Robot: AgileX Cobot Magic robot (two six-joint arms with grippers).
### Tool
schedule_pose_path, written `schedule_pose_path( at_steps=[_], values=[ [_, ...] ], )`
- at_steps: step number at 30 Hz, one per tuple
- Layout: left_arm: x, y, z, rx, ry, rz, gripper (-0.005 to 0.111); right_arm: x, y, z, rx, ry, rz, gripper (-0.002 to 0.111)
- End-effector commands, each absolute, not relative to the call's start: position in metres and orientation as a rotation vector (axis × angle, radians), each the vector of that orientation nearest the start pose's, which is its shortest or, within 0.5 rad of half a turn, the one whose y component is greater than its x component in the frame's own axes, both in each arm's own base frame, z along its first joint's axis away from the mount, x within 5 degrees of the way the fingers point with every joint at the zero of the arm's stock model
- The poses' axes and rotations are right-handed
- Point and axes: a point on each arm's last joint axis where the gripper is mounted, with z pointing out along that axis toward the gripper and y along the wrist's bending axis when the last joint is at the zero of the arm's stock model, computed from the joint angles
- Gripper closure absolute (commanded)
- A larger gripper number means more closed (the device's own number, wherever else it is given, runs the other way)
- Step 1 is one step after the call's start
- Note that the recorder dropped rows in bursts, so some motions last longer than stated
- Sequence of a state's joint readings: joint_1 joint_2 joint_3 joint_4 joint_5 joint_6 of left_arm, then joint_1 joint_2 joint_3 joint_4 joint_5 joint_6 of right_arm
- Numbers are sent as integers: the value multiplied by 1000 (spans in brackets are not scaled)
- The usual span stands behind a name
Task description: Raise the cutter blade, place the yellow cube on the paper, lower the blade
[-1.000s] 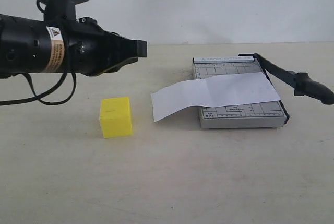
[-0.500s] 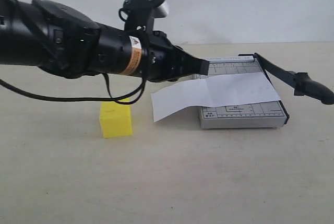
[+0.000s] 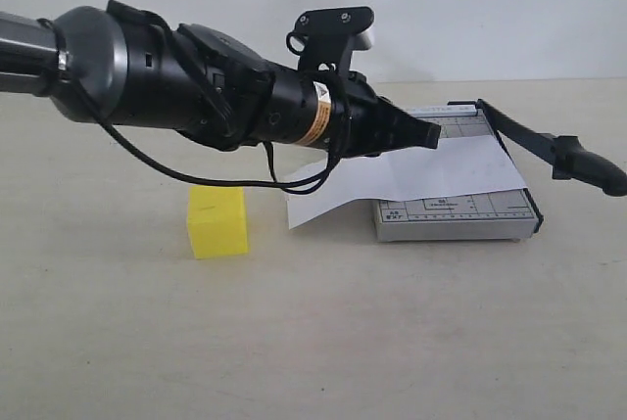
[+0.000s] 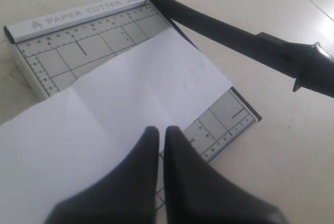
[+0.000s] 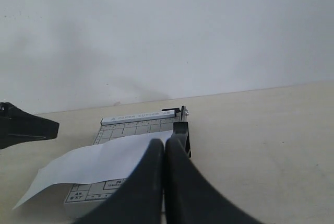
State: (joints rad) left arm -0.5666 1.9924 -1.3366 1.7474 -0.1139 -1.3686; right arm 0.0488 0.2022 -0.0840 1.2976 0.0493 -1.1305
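Left gripper (image 4: 160,130): clenched empty, hovering over the paper (image 3: 441,173).
Right gripper (image 5: 166,143): pinching closed, holding nothing.
Yellow cube (image 3: 217,221): sitting on the table (image 3: 313,342), near the paper.
Cutter blade (image 3: 549,146): angling off the grey base (image 3: 456,216).

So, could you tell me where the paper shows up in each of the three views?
Exterior: the paper lies across the trimmer base, right of centre, overhanging towards the yellow cube.
Left wrist: the paper drapes over the base just beyond the left gripper.
Right wrist: the paper drapes off the base beyond the right gripper.
Shared landmark: the pale ruler bar.
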Motion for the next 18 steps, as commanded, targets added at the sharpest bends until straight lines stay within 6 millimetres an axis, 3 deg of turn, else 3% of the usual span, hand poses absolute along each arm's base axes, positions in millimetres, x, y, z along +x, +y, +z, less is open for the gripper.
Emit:
schedule_pose_path(
  at_steps=[1,10,18],
  values=[
    [383,-256,189,1045,1898,-210,102,72,8,227,55,1614,204,109],
    [396,-264,158,1063,1938,-209,102,72,8,227,55,1614,204,109],
    [394,-266,161,1082,1927,-252,102,72,8,227,55,1614,204,109]
  ],
)
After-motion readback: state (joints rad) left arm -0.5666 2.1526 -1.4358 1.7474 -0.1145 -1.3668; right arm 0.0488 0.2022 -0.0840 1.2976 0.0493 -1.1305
